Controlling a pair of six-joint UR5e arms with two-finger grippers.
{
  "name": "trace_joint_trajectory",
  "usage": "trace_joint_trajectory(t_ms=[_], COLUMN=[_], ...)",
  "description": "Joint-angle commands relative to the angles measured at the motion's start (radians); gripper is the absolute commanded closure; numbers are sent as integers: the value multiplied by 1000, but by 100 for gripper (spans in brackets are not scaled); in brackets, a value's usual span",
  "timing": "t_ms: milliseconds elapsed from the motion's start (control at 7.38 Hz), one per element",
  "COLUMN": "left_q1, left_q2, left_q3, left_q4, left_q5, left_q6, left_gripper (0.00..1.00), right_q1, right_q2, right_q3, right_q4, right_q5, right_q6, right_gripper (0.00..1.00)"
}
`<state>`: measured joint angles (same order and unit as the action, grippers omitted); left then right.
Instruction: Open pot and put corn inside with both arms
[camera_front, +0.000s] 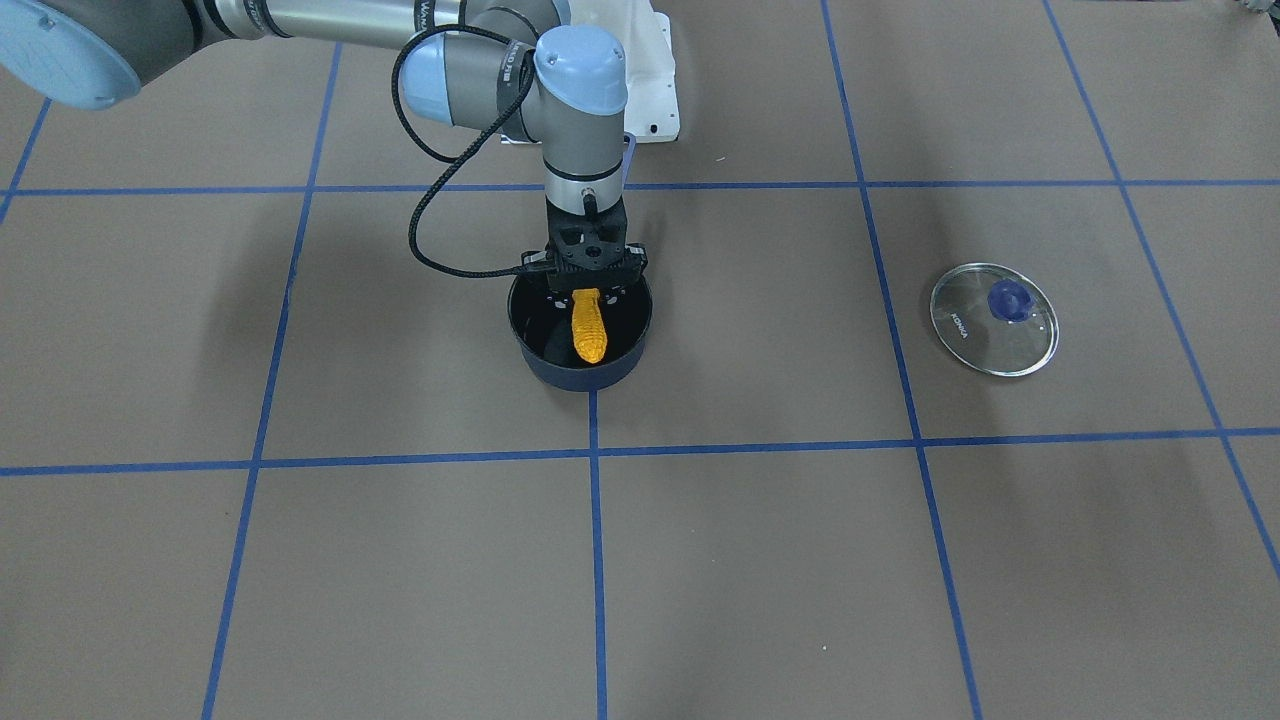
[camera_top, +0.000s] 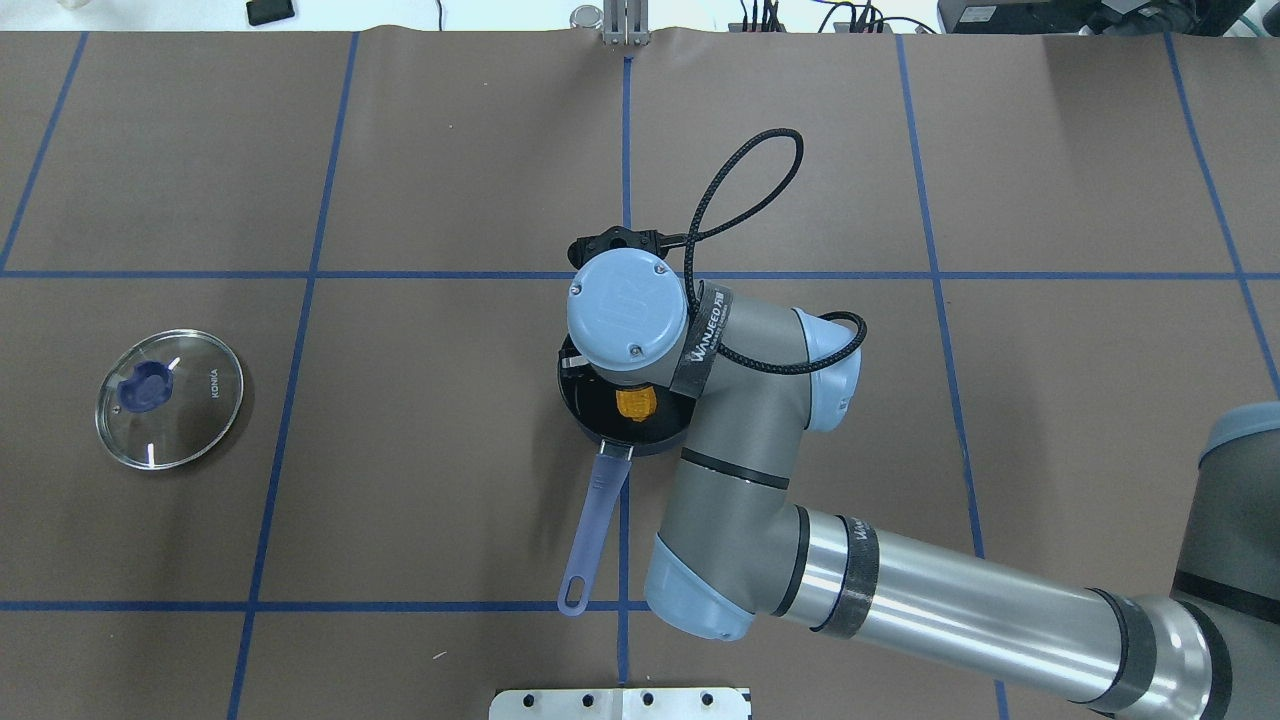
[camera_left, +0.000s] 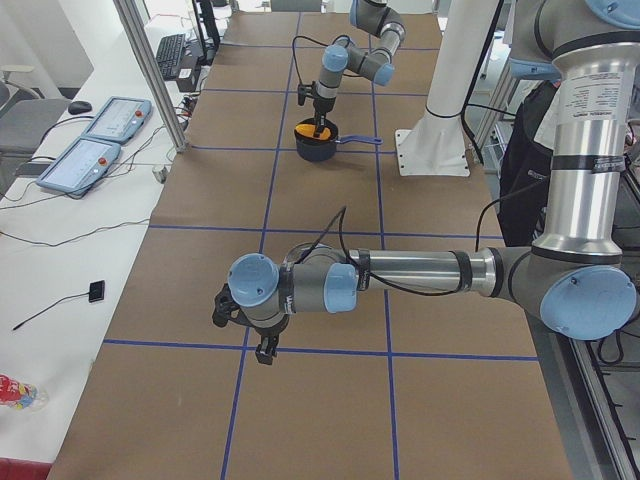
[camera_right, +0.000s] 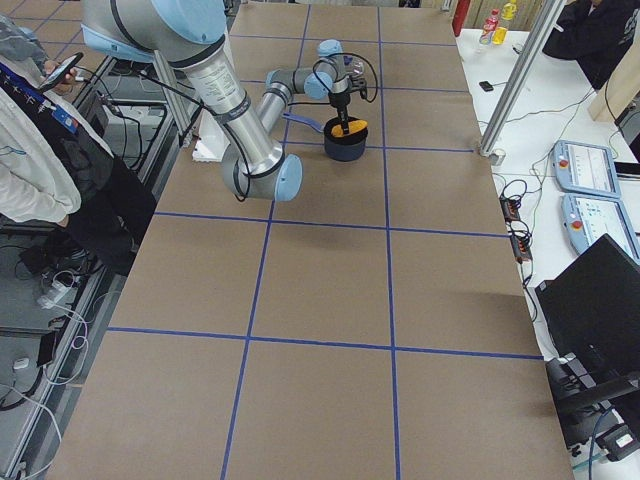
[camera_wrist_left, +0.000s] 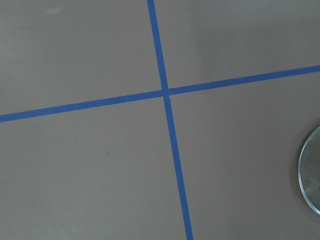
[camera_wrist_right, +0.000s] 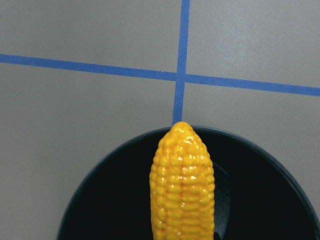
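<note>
The corn (camera_front: 589, 326) is at the centre of the front-facing view, inside the rim of the pot (camera_front: 580, 381). Its thick end is up at the right gripper (camera_front: 586, 284) and its tapered tip slants down toward the pot's lower rim. The jaws look clamped on that thick end, though the fingers themselves are hard to make out against the black interior. In the right wrist view the cob fills the lower middle of the frame, tip pointing up over the dark bowl.

The cob looks rigid and glossy, probably a light moulded toy. Its bumpy kernels should give the pads some bite, but the shine and the taper suggest it would slide out toward the narrow end. The thick end is therefore the sound place to hold it.

The pot seems small and light and might skid on the table covering if knocked. Its handle (camera_top: 592, 532), running toward the bottom of the overhead view, is the natural place to steady it.

The lid (camera_front: 994, 319) lies flat at the right of the front-facing view, well apart from the pot. The left gripper (camera_left: 262, 335) shows only in the left side view, low and centre, so I cannot tell how its jaws stand
</note>
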<state>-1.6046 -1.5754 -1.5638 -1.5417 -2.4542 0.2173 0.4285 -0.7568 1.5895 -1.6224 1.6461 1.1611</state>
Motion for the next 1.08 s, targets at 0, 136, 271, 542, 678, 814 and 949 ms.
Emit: trace_joint_trajectory(t_ms=[0, 136, 271, 542, 678, 814, 949], left_q1=[0, 0, 0, 0, 0, 0, 0], left_q2=[0, 0, 0, 0, 0, 0, 0], left_q3=[1, -1, -1, -1, -1, 1, -1], left_q4=[-2, -2, -2, -2, -2, -2, 2], left_q5=[0, 0, 0, 0, 0, 0, 1], left_q6=[1, 1, 1, 1, -1, -1, -3], left_gripper=[2, 2, 2, 2, 2, 2, 2], right_q1=[-8, -13, -13, 5, 27, 68, 143], right_q2=[-21, -25, -27, -26, -39, -58, -70], right_q3=[-3, -3, -2, 10, 36, 103, 159], right_q4=[1, -4, -2, -4, -17, -96, -158], right_q5=[0, -6, -11, -12, -5, 59, 151], right_q6=[2, 2, 2, 2, -3, -17, -27], right_gripper=[69, 53, 26, 0, 0, 0, 0])
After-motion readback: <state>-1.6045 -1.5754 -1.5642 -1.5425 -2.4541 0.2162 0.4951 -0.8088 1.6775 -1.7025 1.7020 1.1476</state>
